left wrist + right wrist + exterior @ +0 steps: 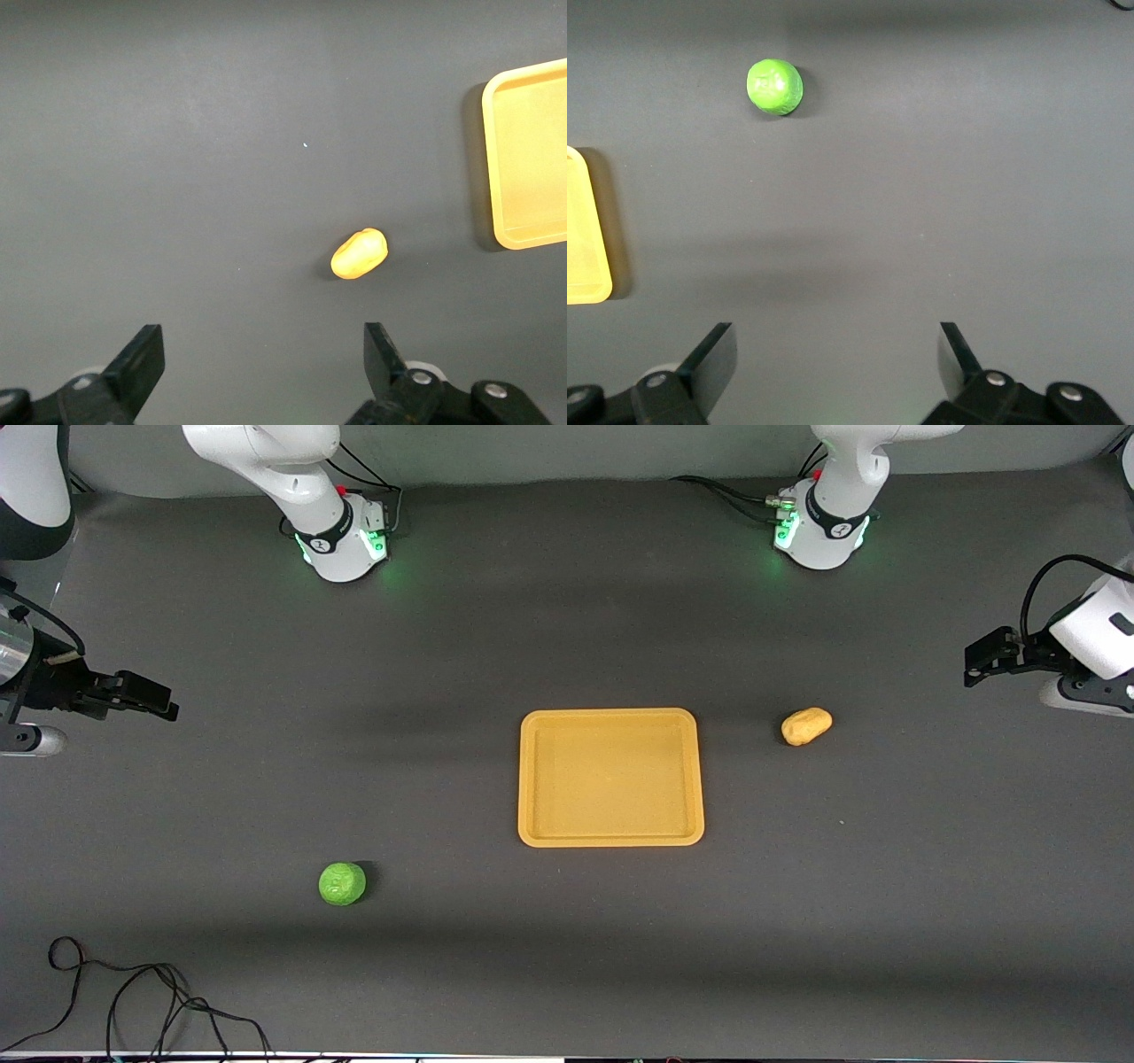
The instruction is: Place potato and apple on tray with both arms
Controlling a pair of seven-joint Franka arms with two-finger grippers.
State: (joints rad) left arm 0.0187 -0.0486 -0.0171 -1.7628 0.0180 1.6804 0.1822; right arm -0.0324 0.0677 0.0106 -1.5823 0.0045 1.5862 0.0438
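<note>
The mustard-yellow tray (610,777) lies empty mid-table. The yellow-tan potato (806,726) lies on the mat beside it, toward the left arm's end; it also shows in the left wrist view (359,253). The green apple (342,883) lies nearer the front camera, toward the right arm's end, and shows in the right wrist view (774,86). My left gripper (974,664) is open and empty, raised over the mat at the left arm's end, apart from the potato. My right gripper (164,701) is open and empty, raised over the mat at the right arm's end.
A black cable (133,1001) loops on the mat near the front edge at the right arm's end. The two arm bases (345,540) (819,531) stand along the back. The tray's corner shows in both wrist views (532,159) (585,239).
</note>
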